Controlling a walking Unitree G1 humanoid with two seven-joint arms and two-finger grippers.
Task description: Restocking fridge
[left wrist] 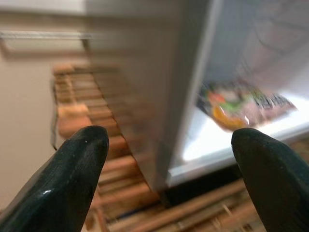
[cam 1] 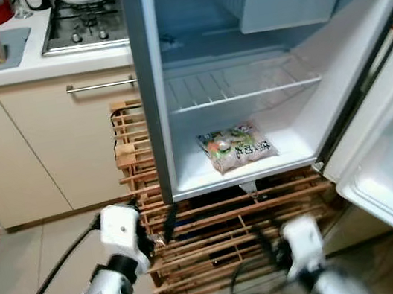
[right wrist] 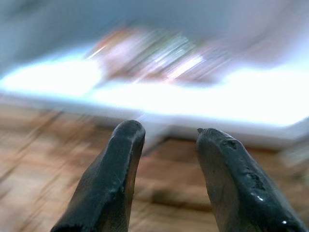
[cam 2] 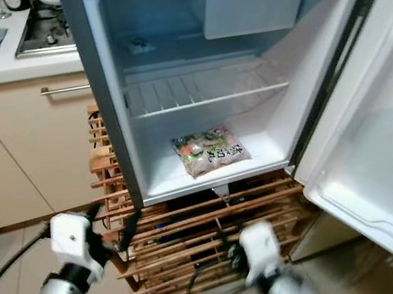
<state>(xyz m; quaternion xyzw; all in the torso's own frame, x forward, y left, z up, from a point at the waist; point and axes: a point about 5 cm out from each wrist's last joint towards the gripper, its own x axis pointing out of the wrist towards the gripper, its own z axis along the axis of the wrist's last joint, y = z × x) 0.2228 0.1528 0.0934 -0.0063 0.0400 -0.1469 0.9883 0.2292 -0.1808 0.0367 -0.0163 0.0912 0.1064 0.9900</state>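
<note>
Facing the open fridge [cam 1: 152,86], we are holding both jaws empty and parted, the left gripper [left wrist: 166,159] wider than the right gripper [right wrist: 166,145]. The frozen bag [cam 1: 236,147] is lying ahead of and above them on the compartment floor, so we are judging the next item best set beside it.

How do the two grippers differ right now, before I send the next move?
The left gripper gapes wide, pointed at the open white fridge's grey side edge; the right gripper has a narrower gap, pointed at the fridge floor's front lip. Left view mildly blurred, right heavily smeared. Both are empty, above the wooden slatted crate.
</note>
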